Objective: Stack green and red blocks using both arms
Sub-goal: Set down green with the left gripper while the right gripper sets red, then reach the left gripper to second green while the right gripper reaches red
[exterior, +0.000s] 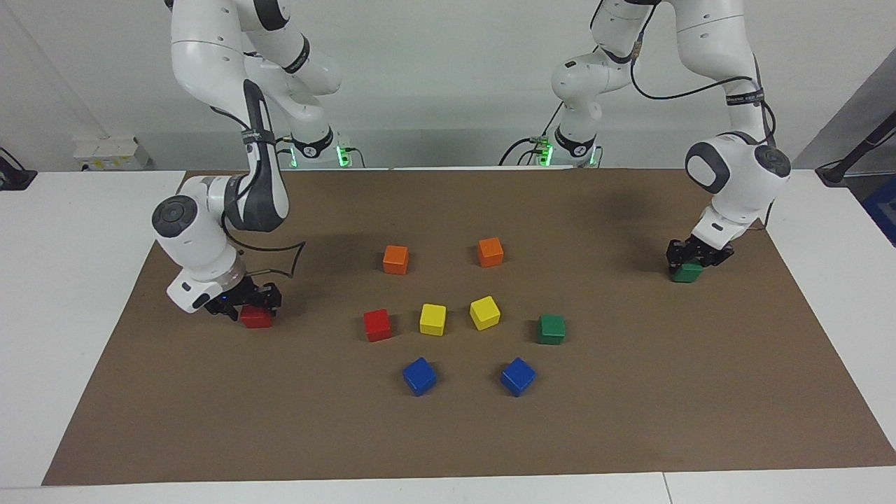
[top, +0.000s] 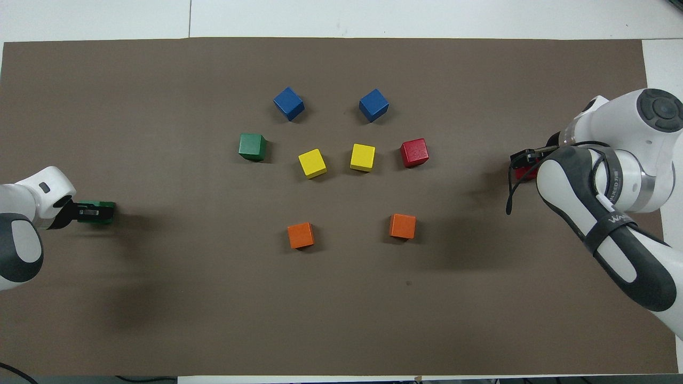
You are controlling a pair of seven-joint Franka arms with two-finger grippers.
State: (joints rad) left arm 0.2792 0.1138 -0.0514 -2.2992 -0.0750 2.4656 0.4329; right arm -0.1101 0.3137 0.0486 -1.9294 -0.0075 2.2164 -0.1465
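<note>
While both arms sit low at the mat's ends:
Left gripper (exterior: pixel 687 264): clamped on green block (exterior: pixel 686 272).
Right gripper (exterior: pixel 253 306): fingers spread around red block (exterior: pixel 255 317).

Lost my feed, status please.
Left gripper shut on green block. Right gripper open over red block, set down. Nothing stacked; no obstruction.
</note>
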